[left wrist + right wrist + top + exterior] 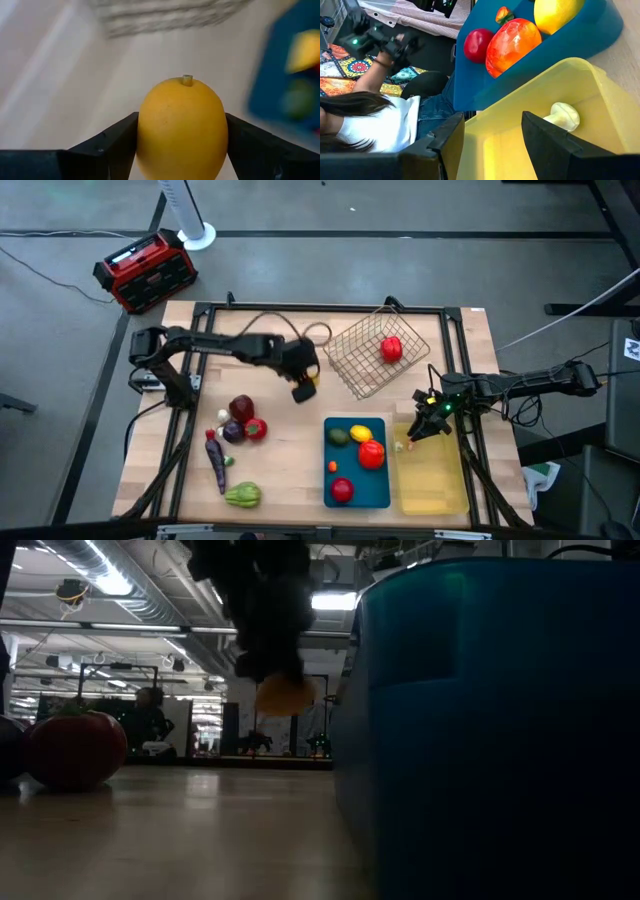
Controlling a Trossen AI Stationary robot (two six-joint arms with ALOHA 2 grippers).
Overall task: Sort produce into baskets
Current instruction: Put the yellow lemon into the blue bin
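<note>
A yellow-orange fruit [182, 125] with a small stem nub sits in my left gripper [304, 387], which is shut on it above the table's middle, between the loose produce and the wire-mesh basket [375, 360]. A red piece [390, 348] lies in that basket. The blue tray [383, 485] holds several pieces; the pale yellow tray [435, 480] holds a small pale piece [562, 115]. A tomato [256, 429], dark purple pieces [240, 408] and a green one [243, 495] lie on the table at the left. My right gripper [492, 135] stands open over the yellow tray's far end. My left gripper pinches the fruit between its two fingers, one finger on each of its opposite sides [142, 135]. The stem end [187, 79] points away from the wrist. The fingers come slanting down from the table's left. The fruit [285, 695] hangs clear of the table.
A red-and-black box [145, 270] stands on the floor beyond the table's far left corner. In the right wrist view a person [375, 120] sits past the table's near edge. Bare wood [290, 470] lies between the loose produce and the blue tray.
</note>
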